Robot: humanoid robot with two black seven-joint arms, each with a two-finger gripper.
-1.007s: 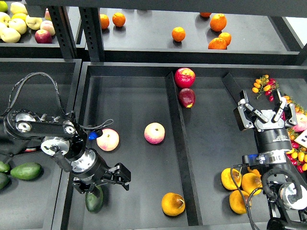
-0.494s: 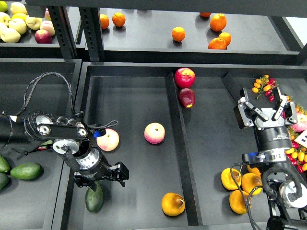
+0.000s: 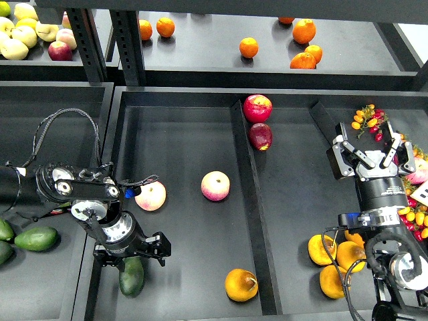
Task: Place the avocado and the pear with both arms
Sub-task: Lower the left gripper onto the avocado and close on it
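The dark green avocado [image 3: 132,277] lies at the front left of the middle black tray [image 3: 187,134]. My left gripper [image 3: 130,254] hovers just above its far end, fingers spread, holding nothing. The golden pear [image 3: 241,284] lies at the front of the same tray, next to the divider. My right gripper [image 3: 370,159] is open and empty over the right compartment, well above and behind a pile of similar yellow-orange fruits [image 3: 338,261].
Two pink-yellow peaches [image 3: 151,196] [image 3: 215,185] lie mid-tray. Two red apples [image 3: 257,108] [image 3: 260,136] sit by the divider [image 3: 249,200]. More avocados [image 3: 36,238] lie in the left bin. Oranges [image 3: 304,31] and apples [image 3: 20,33] fill the upper shelf. Small fruits [image 3: 370,119] crowd the right edge.
My left arm has come down a little and its gripper has shifted slightly above the avocado, which stays where it lies. The right arm has not moved.
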